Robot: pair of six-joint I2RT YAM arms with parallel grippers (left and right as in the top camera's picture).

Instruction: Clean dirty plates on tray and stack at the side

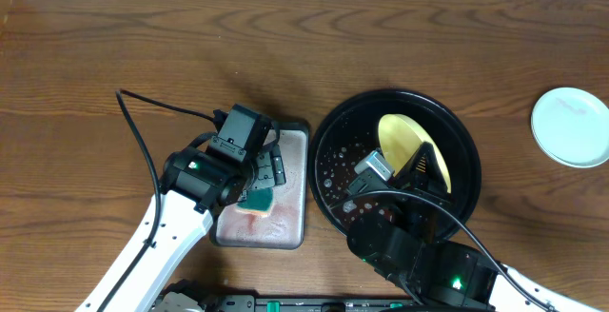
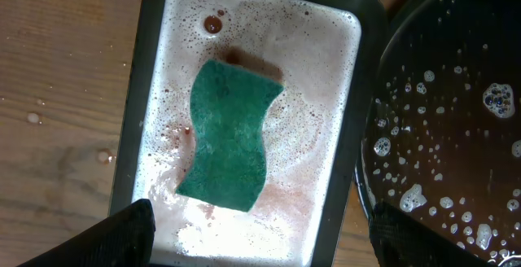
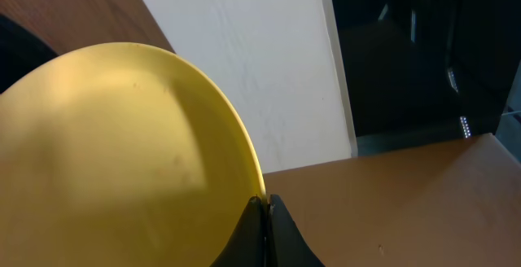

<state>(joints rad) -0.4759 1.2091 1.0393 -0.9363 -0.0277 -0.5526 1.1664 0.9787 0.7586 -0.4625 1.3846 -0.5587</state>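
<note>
Right end effector (image 3: 264,208) clamps part-hidden yellow plate (image 3: 122,153), left end effector (image 2: 265,236) wide over sponge (image 2: 232,137)

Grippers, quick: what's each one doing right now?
Left gripper: open, empty, above the sponge in the grey tray.
Right gripper: shut on the yellow plate's rim, over the black tray.

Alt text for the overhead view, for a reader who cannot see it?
The right gripper, shut on a tilted yellow plate, holds it over the black tray. The left gripper hangs open over a teal sponge in a sudsy grey tray; one white plate lies on the table at far right.
</note>
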